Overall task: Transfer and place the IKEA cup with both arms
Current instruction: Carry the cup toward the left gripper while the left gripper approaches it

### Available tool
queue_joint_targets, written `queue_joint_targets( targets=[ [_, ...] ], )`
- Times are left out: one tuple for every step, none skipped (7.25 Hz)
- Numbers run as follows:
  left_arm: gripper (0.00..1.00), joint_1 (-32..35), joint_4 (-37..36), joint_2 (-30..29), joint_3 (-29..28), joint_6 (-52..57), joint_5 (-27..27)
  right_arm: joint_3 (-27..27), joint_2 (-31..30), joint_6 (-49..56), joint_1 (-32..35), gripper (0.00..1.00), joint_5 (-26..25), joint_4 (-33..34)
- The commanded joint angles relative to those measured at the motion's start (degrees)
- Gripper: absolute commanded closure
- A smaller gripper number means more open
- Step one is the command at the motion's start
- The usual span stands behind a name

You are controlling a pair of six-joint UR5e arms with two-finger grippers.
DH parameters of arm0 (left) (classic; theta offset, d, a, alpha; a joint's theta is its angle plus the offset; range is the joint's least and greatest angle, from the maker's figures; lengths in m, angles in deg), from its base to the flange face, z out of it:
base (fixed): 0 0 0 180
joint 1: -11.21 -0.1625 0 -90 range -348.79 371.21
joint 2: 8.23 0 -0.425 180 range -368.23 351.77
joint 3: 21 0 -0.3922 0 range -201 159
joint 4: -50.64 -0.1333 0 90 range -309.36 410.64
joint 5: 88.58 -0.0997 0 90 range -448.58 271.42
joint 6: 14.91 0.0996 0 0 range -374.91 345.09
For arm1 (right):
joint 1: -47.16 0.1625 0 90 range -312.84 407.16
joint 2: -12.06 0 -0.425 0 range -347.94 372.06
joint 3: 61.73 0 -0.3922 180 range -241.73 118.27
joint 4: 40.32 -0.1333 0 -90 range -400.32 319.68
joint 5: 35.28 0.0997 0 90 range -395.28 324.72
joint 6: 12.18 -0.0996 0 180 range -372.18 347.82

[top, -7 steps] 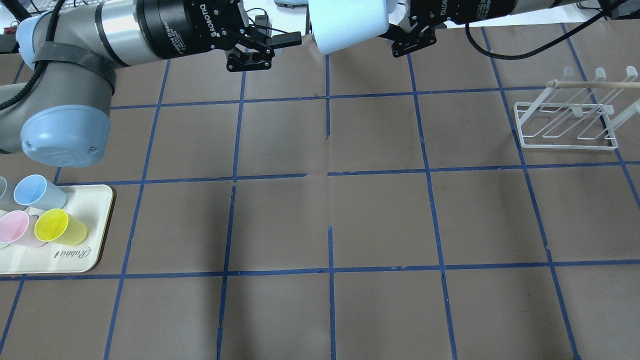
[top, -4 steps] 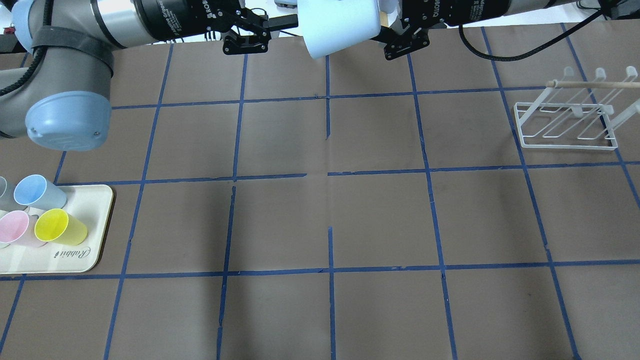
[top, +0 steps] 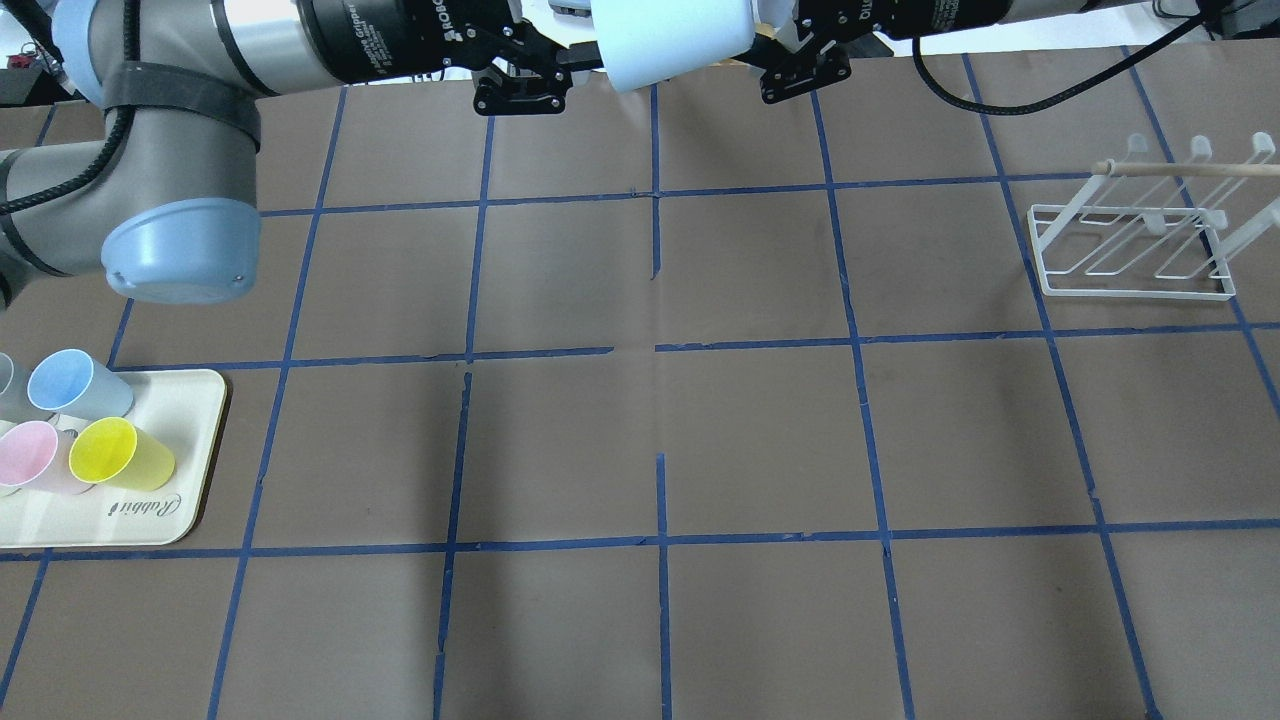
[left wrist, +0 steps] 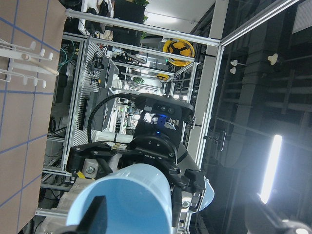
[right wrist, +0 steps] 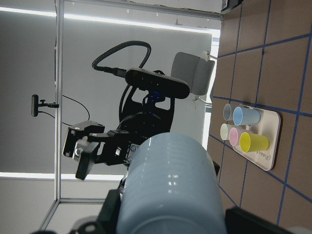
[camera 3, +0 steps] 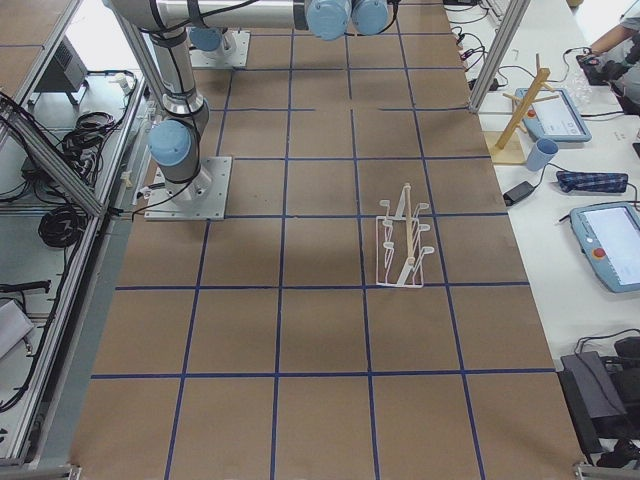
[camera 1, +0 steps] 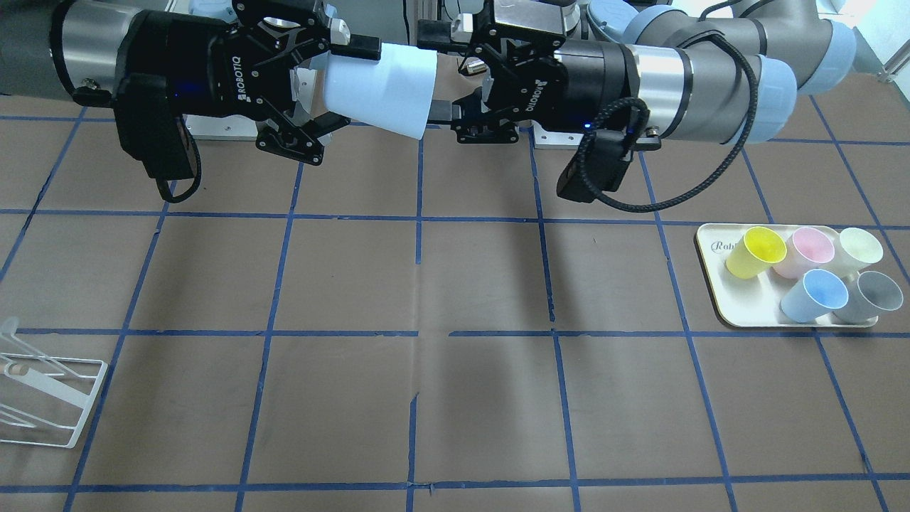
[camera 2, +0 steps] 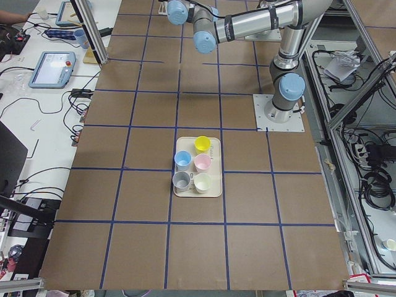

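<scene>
Aloft over the gridded surface [top: 750,430], the left claw [camera 1: 441,75] hangs spread-fingered at the wide rim of the IKEA cup [camera 1: 380,89]. The cup lies sideways, pinched near its narrow base by the right claw [camera 1: 353,85]. A clean handover likely means centring the rim between the left fingers and closing gently before the right lets go, since the tapered plastic could slip. The left wrist view shows one finger [left wrist: 96,217] across the open mouth and the other well clear, detail the overhead view crops. Off beyond the right claw stands a wire rack [top: 1135,250].
</scene>
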State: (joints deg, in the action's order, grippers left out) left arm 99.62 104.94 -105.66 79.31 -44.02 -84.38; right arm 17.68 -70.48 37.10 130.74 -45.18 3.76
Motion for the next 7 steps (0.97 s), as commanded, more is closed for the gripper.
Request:
queue_joint_targets(
  targets=[
    [0.04,2.5,-0.1,0.0,0.0,-0.6,0.2,0.0,0.3,0.2,0.0,0.33,0.4,0.0],
    [0.06,2.5,-0.2,0.0,-0.1,-2.9,0.4,0.0,0.3,0.0,0.0,0.31,0.3,0.0],
    [0.13,2.5,-0.2,0.0,-0.3,-3.8,0.5,0.0,0.2,-0.1,0.0,0.24,0.1,0.0],
    [0.14,2.4,-0.2,0.0,-0.7,-3.8,0.5,0.0,0.3,-0.2,0.0,0.24,0.1,0.0],
    [0.24,2.4,-0.2,0.0,-0.9,-3.7,0.5,0.0,0.2,-0.4,0.0,0.1,0.3,-0.4],
    [0.4,2.3,-0.3,0.0,-1.0,-3.7,0.5,0.0,-0.3,-0.5,0.0,0.0,0.3,-0.7],
    [0.44,2.0,-1.0,0.0,-0.9,-3.7,0.5,-0.1,-0.3,-0.9,0.0,0.0,0.1,-0.6]
  ],
)
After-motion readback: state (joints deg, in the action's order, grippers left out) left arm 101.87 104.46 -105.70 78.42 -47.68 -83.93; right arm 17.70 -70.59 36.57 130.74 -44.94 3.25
